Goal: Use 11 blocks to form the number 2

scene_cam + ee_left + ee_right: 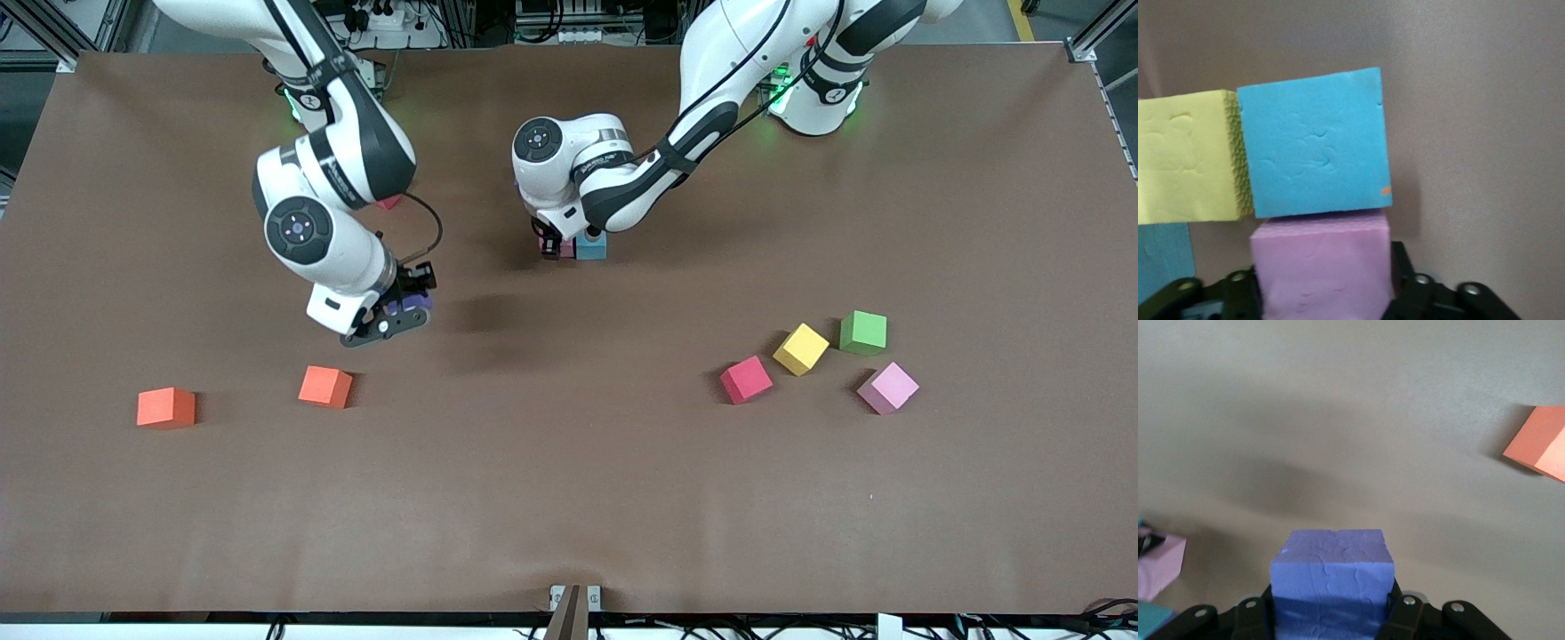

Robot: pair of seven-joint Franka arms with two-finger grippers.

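Right gripper (397, 317) hangs over bare table (569, 498) toward the right arm's end, its fingers clamped on a matte purple cube (1332, 577) that sits square between them with its top face level. Left gripper (560, 242) is down at mid-table around a pink cube (1321, 267); whether its fingers press the cube or stand just clear cannot be told. That pink cube touches a blue cube (1313, 157), which touches a yellow cube (1185, 157), their edges parallel, with the corner of a second blue cube (1161, 260) nearby.
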